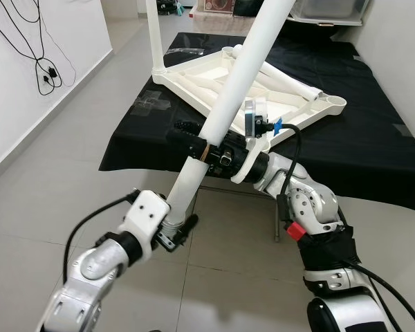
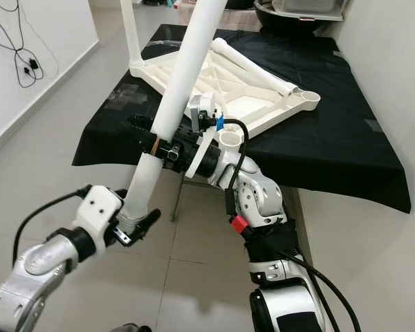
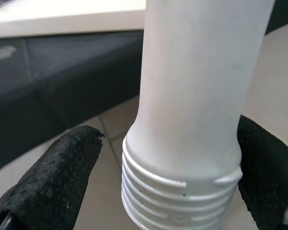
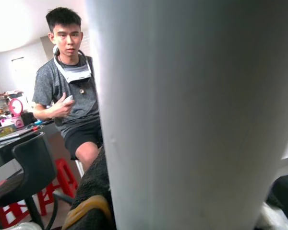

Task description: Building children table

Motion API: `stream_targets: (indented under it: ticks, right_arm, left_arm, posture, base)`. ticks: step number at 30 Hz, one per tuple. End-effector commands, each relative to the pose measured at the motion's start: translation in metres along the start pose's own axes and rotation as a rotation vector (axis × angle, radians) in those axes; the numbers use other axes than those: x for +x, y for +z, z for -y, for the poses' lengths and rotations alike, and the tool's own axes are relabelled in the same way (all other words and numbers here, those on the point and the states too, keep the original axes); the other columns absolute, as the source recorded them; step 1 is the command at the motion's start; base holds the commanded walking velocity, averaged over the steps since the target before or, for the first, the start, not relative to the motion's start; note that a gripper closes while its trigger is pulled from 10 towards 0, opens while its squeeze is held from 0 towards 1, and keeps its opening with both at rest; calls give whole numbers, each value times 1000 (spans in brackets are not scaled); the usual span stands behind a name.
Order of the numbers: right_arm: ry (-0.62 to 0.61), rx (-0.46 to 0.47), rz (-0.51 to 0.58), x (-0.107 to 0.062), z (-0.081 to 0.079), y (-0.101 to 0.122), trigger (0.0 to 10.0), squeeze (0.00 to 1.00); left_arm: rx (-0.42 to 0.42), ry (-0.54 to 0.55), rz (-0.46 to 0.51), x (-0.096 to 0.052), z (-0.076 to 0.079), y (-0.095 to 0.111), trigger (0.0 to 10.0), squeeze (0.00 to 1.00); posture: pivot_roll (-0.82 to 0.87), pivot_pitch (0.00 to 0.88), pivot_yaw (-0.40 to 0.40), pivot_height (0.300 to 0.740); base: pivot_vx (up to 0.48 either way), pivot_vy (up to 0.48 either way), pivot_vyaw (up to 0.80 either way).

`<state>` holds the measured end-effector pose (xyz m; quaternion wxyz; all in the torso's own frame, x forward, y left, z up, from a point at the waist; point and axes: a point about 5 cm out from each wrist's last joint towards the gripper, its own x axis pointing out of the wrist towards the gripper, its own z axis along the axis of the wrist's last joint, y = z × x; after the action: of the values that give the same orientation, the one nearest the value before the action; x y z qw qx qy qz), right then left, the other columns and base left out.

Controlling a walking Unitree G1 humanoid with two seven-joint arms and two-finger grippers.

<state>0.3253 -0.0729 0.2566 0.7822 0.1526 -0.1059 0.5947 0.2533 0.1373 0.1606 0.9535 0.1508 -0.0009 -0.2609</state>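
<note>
Cables (image 1: 45,72): hang on the wall at far left, clear of the work

Left gripper (image 1: 178,232): out in front of the table, a little above its height, fingers (image 3: 53,172) either side of the leg's threaded end; one pad touches the leg, the other stands slightly off, so the hold looks loose, likely steadying and steering that end

Leg (image 1: 232,90): long white tube, tilted, threaded end down, top running out of view above the table; carried by both arms, probably to keep so long a piece under control

Right gripper (image 1: 194,142): clamped across the leg higher up, taking its weight

Tabletop (image 1: 263,93): white, upside down on the black cloth (image 1: 346,152), ribs and corner sockets facing up to receive legs; one leg (image 1: 152,34) already upright at its far left corner

Person (image 4: 67,86): seated in the background of the right wrist view, watching
</note>
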Motion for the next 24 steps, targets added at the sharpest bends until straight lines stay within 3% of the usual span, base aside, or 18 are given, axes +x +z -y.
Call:
stream_targets:
  ticks: [1, 5, 7, 9, 11, 12, 13, 17, 19, 24]
  right_arm:
    - [-28, -21, 4, -4, 5, 5, 0, 0]
    - [-45, -29, 0, -6, 7, 5, 0, 0]
    - [-221, -86, 10, -15, 26, 8, 0, 0]
    - [-480, -155, 58, -24, 49, 17, 0, 0]
    - [-533, -167, 71, -26, 53, 18, 0, 0]
    - [-600, -194, 80, -29, 57, 20, 2549, 0]
    - [-647, -209, 88, -32, 60, 22, 10000, 0]
    - [-736, -249, 116, -37, 64, 25, 10000, 0]
    - [-820, -372, 135, -42, 62, 35, 10000, 0]
    - [-908, -489, 173, -45, 59, 46, 10000, 0]
  left_arm:
    - [43, 104, -23, -5, -17, -4, 10000, 0]
    - [68, 152, -25, -6, -25, -5, 10000, 0]
    - [65, 172, -25, -8, -29, -6, 10000, 0]
    - [39, 132, -11, -8, -15, -5, 10000, 0]
    - [33, 121, -8, -8, -11, -5, 10000, 0]
    - [22, 127, 13, -7, -6, -2, 10000, 0]
    - [4, 134, 32, -6, -2, 0, 10000, 0]
    - [-30, 148, 79, -4, 8, 8, 10000, 0]
    - [-57, 220, 141, 0, 11, 20, 10000, 0]
    - [-60, 333, 196, 3, 6, 32, 10000, 0]
  posture:
    - [106, 100, -30, 740]
    - [105, 98, -31, 740]
    - [103, 95, -30, 740]
    - [103, 91, -33, 740]
    - [103, 91, -32, 740]
    - [100, 85, -31, 740]
    - [100, 85, -31, 740]
    - [101, 85, -33, 740]
    - [105, 78, -31, 740]
    - [97, 70, -31, 740]
  base:
    - [0, 0, 0]
    - [0, 0, 0]
    - [0, 0, 0]
    - [0, 0, 0]
    - [0, 0, 0]
    - [0, 0, 0]
    - [0, 0, 0]
    - [0, 0, 0]
    - [0, 0, 0]
    - [0, 0, 0]
